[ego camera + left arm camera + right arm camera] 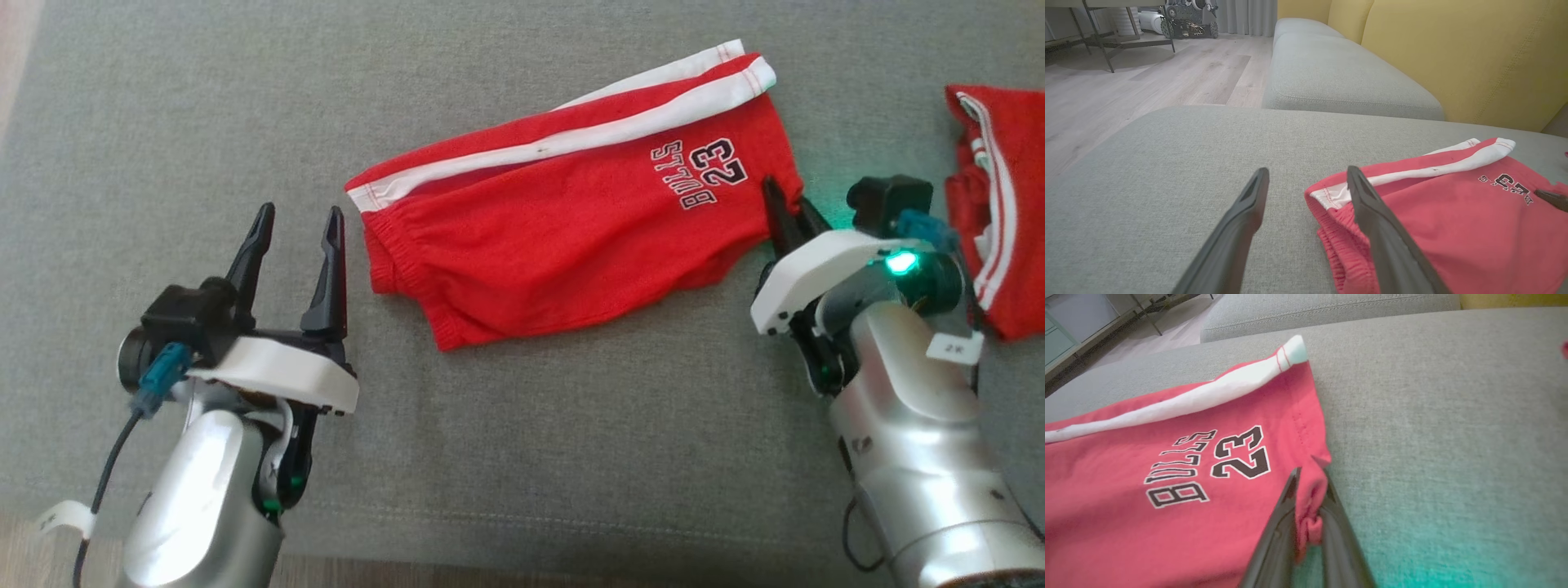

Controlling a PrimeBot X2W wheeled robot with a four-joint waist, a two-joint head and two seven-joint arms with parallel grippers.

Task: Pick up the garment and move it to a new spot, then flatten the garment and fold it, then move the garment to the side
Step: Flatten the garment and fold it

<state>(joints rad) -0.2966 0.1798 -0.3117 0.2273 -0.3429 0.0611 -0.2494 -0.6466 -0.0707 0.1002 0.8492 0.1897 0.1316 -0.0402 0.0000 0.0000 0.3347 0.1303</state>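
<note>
Where the red shorts lie, roughly in the middle of the grey sofa seat and nearer its far edge, they rest mostly flat with some creases. The elastic waistband points to the robot's left and the leg hem to its right. A white stripe runs along the far side, and the print "BULLS 23" sits near the hem end.

The right claw is closed on the near corner of the leg hem. The right wrist view shows a fold of red cloth pinched between the two dark fingers.

The left claw stands open and holds nothing, just beside the waistband end. Its right finger does not touch the cloth.

A second red garment lies folded at the seat's right edge, apart from the shorts.
</note>
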